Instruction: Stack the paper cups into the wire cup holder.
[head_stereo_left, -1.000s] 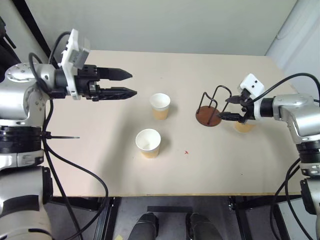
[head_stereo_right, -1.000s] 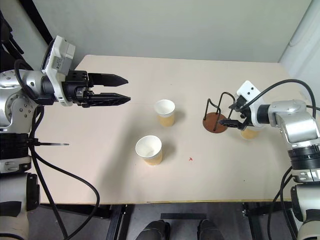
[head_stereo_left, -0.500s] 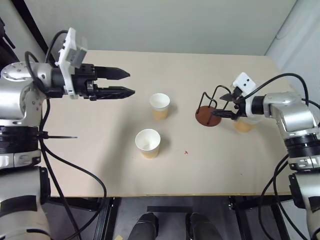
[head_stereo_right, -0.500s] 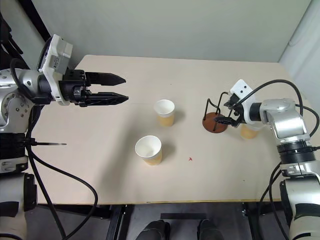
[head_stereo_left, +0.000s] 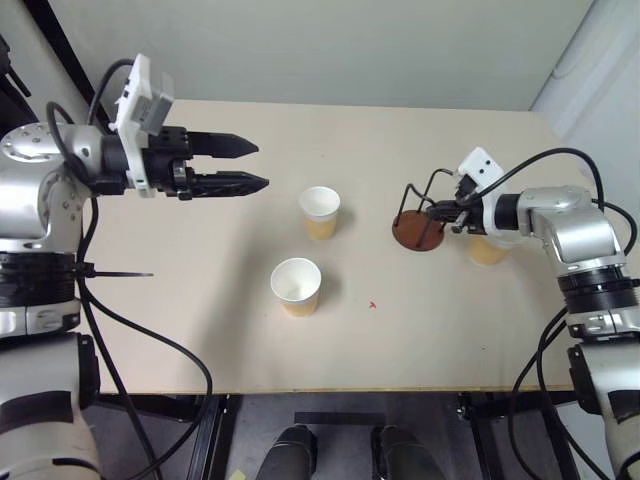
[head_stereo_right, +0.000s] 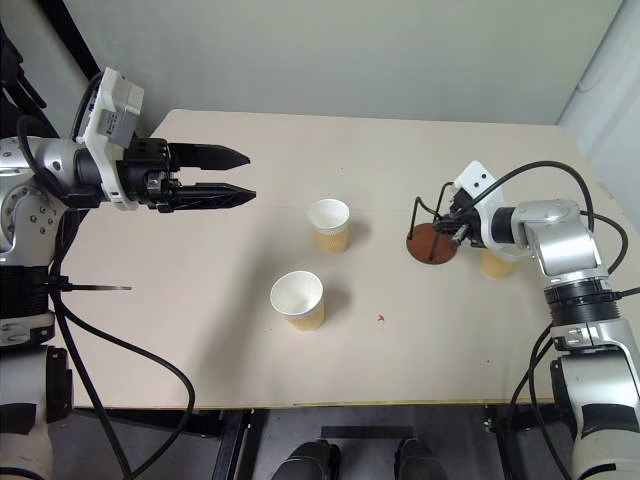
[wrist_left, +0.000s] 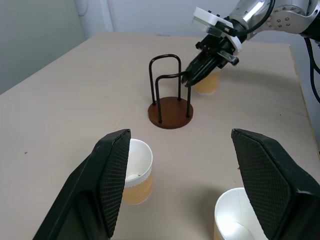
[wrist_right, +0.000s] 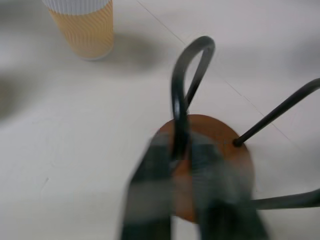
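Two tan paper cups stand upright mid-table, one (head_stereo_left: 320, 211) farther back and one (head_stereo_left: 296, 285) nearer. A third paper cup (head_stereo_left: 487, 249) stands just right of the wire cup holder (head_stereo_left: 417, 233), which holds no cup. My right gripper (head_stereo_left: 441, 211) is shut on one of the holder's black wire loops (wrist_right: 182, 85), low over the brown disc base (wrist_left: 170, 113). My left gripper (head_stereo_left: 262, 164) hovers open and empty above the table's left side, pointing toward the cups.
The table's right edge (head_stereo_left: 575, 215) runs well beyond the third cup. A small red mark (head_stereo_left: 372, 304) lies on the tabletop near the front cup.
My right gripper has closed from open onto the holder's wire loop after edging a little left toward it. The left arm, cups and holder have stayed put.
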